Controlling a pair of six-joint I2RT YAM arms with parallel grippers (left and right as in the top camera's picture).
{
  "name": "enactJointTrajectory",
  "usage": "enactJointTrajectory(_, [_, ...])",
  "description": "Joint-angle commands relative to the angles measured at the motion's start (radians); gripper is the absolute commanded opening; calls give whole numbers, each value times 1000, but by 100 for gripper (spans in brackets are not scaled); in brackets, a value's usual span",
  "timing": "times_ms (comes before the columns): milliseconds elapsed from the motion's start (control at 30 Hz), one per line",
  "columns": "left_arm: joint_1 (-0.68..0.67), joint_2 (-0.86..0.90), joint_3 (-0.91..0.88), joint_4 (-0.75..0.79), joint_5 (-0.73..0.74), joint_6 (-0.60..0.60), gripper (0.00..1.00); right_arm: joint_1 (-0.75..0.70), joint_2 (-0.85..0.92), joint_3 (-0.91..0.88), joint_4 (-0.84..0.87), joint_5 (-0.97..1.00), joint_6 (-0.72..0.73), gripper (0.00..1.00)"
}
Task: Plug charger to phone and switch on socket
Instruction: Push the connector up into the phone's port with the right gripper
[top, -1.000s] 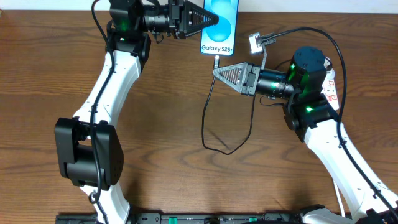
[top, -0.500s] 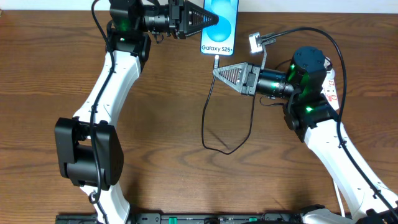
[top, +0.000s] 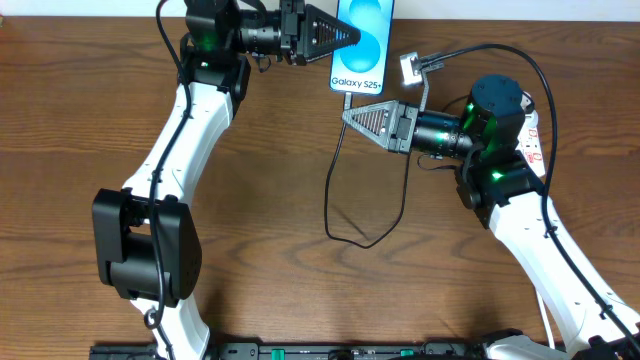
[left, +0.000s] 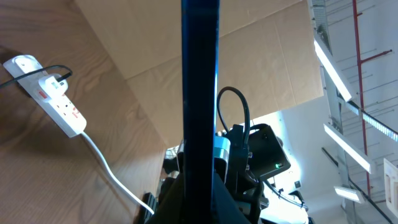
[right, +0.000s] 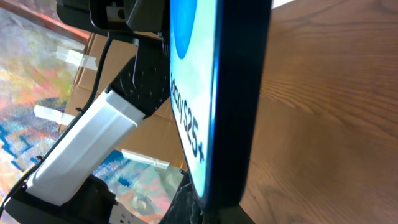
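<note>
Looking down from overhead, we see the phone (top: 368, 45) at the top centre of the frame, blue screen facing up, its white "Galaxy S25+" band towards the lower end. The left jaws come in from the left and are clamped on its left side; in the left wrist view the phone stands edge-on between them. The right jaws, just below the phone's lower edge, are drawn together on the charger (top: 328, 200), whose thin cable runs up to that edge and loops down across the bench (top: 80, 150). We cannot tell whether the tip is seated. The socket (left: 59, 107) lies on the bench at the upper left of the left wrist view, well apart from the phone.
</note>
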Motion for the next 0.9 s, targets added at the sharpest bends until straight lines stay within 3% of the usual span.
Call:
enactJointTrajectory(0, [16, -26, 11, 11, -21, 29, 7, 10, -2, 13, 5, -45, 1, 1])
enactJointTrajectory(867, [27, -26, 11, 11, -10, 39, 7, -13, -2, 13, -22, -33, -13, 1])
